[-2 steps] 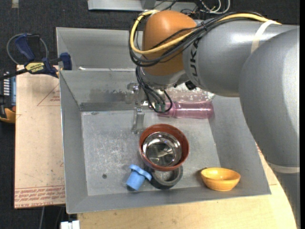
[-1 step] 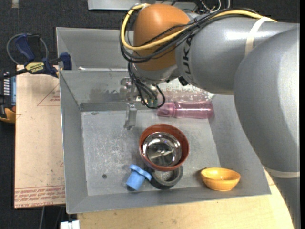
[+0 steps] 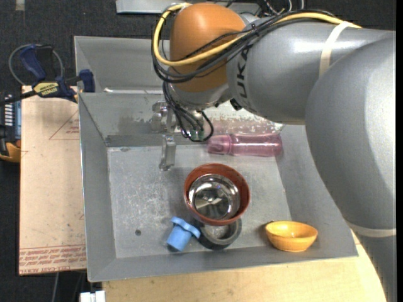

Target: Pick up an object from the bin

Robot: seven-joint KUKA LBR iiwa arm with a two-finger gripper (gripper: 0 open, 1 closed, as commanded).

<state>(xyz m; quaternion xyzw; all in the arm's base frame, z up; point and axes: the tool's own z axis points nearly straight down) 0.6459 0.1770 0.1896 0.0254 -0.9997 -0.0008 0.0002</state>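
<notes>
Up-left of the brown bowl (image 3: 217, 168), my claw (image 3: 167, 161) is hovering above the floor of the bin (image 3: 126, 200); whether wide or narrow, I cannot tell.

In bin (image 3: 94, 187), near centre: large bowl (image 3: 216, 194). At 1 o'clock of it, lying flat near the back wall: tube (image 3: 245, 145). At 6 o'clock, touching and partly under it: ring-shaped piece (image 3: 221, 236). At 7 o'clock, against that piece: plug (image 3: 179, 234). At 4 o'clock, apart: small dish (image 3: 291, 234). At 10 o'clock: gripper (image 3: 167, 161).
</notes>
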